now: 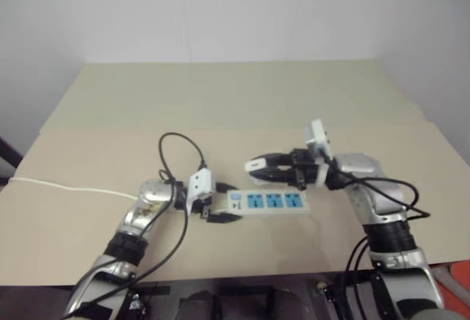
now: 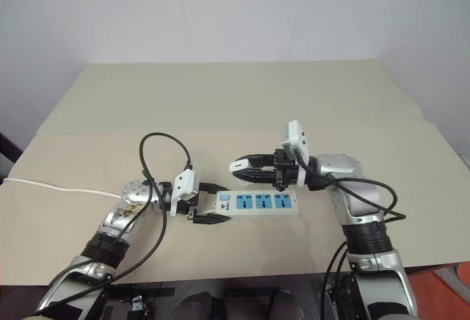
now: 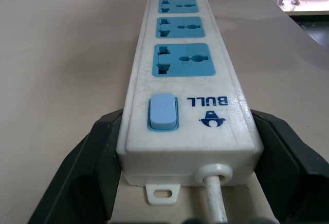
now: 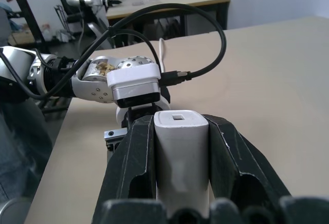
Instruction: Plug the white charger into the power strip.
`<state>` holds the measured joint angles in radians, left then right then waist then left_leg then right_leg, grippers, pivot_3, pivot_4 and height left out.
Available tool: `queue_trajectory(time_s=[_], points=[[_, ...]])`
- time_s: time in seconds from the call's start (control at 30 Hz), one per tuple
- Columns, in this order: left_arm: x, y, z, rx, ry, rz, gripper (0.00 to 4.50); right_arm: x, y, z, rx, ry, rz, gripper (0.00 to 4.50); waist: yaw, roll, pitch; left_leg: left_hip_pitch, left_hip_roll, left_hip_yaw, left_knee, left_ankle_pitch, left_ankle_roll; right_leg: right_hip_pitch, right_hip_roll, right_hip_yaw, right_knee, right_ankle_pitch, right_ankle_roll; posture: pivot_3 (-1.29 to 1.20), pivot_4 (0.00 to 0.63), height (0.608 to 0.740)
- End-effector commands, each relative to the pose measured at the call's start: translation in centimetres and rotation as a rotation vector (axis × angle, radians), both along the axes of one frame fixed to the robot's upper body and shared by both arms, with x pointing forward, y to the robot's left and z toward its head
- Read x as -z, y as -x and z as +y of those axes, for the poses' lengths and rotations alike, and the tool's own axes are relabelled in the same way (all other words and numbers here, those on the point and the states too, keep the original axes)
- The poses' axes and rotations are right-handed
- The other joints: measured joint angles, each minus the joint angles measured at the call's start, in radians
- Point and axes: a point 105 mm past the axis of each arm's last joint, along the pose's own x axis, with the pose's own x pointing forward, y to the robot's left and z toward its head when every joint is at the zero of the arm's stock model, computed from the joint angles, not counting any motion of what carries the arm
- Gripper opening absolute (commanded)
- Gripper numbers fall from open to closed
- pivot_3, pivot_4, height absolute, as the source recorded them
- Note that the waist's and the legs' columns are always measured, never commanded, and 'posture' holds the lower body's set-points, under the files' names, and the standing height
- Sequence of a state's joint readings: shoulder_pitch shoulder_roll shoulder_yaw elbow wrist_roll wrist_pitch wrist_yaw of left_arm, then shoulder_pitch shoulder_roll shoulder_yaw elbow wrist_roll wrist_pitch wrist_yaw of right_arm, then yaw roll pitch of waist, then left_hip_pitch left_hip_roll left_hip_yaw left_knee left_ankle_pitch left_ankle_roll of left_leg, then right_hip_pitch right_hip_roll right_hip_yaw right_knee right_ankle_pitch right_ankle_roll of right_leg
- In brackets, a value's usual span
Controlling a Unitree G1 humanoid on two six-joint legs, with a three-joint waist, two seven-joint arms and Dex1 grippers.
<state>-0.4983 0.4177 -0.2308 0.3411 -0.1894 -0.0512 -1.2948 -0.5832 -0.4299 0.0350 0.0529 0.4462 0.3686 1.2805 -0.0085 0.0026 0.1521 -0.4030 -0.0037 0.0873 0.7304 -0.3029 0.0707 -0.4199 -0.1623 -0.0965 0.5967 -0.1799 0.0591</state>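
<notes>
Pale bench (image 1: pixel 220 100) under a white wall. Near its front edge the power strip (image 1: pixel 270 202) lies flat, its switch end clamped in the left claw (image 1: pixel 219 204). Just beyond and above it, the right claw (image 1: pixel 258 166) grips the white charger (image 1: pixel 255 164). Alignment step: next, judge a socket below and press the charger in.

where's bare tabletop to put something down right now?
Free: the whole far half of the table beyond both arms, plus the near right corner. Crowded: near centre, where the left gripper clamps the power strip and the right gripper holds the white charger above it.
</notes>
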Motion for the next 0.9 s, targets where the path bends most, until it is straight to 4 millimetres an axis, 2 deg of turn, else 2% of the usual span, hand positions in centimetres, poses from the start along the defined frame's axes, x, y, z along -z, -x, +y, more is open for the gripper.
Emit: queue_trajectory(time_s=[0.03,0.27,0.47,0.9], points=[[1.2,0.7,0.4,0.006,-0.051,0.035,3.26,0.3,-0.2,0.7,-0.015,-0.028,-0.056,1.15,-0.004,0.000,0.000,0.000,0.000,0.000,0.000,0.000,0.000,0.000,0.000,0.000,0.000,0.000,0.000,0.00,0.150,0.740],[1.1,1.0,1.0,-0.009,-0.058,0.037,3.26,2.4,-0.8,1.6,-0.010,-0.037,-0.064,1.15,-0.006,0.000,0.000,0.001,0.000,0.000,0.000,0.000,0.000,0.000,0.001,0.000,0.000,0.000,0.000,0.00,0.150,0.740],[1.1,1.2,1.5,-0.027,-0.065,0.040,3.26,3.8,-0.4,2.2,-0.037,-0.026,-0.036,1.15,-0.009,0.000,0.000,0.002,0.001,0.001,-0.001,0.000,0.000,0.000,0.001,0.001,0.000,0.000,0.000,0.00,0.150,0.740],[1.0,1.5,1.7,-0.049,-0.064,0.045,3.26,6.8,-0.2,2.1,-0.025,0.025,-0.009,1.15,-0.012,0.000,0.000,0.005,0.001,0.001,-0.001,0.000,-0.001,0.002,0.002,0.002,0.001,0.000,-0.001,0.00,0.150,0.740]])
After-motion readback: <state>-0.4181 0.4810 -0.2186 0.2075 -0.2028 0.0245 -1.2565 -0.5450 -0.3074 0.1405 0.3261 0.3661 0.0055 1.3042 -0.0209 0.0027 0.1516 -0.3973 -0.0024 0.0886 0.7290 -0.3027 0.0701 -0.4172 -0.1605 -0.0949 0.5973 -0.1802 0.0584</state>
